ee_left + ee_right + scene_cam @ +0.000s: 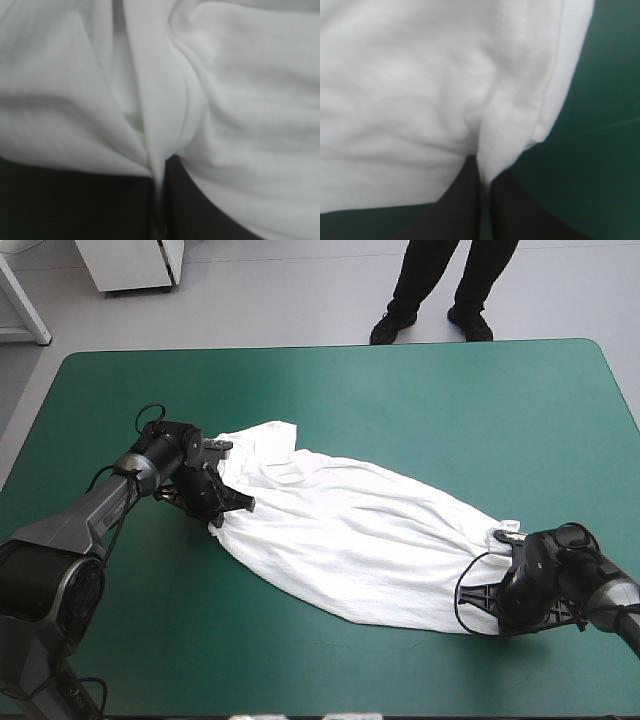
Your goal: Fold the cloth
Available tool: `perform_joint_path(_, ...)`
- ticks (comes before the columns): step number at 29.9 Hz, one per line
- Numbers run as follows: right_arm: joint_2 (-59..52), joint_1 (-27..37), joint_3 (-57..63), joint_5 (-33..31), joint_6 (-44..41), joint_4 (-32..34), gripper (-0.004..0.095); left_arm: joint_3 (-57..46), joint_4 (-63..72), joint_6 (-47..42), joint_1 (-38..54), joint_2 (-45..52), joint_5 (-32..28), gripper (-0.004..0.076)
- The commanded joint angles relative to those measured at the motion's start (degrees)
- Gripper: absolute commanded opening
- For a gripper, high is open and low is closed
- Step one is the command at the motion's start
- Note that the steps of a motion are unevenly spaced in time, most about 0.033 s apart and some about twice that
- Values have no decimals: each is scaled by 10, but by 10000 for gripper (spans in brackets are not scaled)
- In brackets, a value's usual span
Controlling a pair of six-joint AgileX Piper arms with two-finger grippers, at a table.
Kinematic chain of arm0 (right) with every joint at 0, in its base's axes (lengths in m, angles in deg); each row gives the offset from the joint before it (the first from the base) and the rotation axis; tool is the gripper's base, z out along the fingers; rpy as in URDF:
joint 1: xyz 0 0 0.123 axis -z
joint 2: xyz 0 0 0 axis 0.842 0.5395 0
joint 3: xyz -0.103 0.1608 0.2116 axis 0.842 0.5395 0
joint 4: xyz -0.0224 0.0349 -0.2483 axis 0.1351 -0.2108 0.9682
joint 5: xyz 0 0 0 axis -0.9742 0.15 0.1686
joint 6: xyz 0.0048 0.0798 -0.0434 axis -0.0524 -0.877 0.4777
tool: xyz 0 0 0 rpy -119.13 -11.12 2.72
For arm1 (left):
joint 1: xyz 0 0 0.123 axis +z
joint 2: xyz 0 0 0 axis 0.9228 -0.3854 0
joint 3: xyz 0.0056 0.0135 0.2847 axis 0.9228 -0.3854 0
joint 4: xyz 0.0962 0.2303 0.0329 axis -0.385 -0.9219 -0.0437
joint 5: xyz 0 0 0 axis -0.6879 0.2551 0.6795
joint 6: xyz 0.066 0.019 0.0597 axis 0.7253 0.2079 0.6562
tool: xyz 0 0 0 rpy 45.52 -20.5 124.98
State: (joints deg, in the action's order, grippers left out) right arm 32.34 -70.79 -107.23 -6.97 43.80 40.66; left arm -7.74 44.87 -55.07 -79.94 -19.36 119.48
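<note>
The white T-shirt (345, 530) lies stretched across the teal-green table, from the middle left down to the near right. At its left end, by the collar, my left gripper (222, 502) is shut on the T-shirt. In the left wrist view a fold of the T-shirt (155, 125) runs down between the black fingers (75, 205). At the opposite end my right gripper (492, 565) pinches the hem. The right wrist view shows the stitched hem of the T-shirt (505, 100) caught between my fingers (462, 210), which meet in a point.
Bare teal-green cover (420, 400) lies beyond the T-shirt toward the far edge and along the near edge (250, 660). In the right wrist view, cover (600, 150) shows beside the hem.
</note>
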Motion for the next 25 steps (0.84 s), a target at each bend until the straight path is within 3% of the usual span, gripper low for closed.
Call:
perform_joint_path(1,-28,0,-67,-8,8,45,-17,16,-38,12,2,48,-4,-10)
perform_joint_path(7,-51,0,-244,-75,46,86,-17,105,-38,24,2,125,47,-10)
perform_joint_path(15,-50,0,-464,-86,87,107,-17,337,-35,48,2,156,124,-10)
perform_joint_path(25,-24,0,-775,-94,174,120,-17,616,23,47,2,156,127,-10)
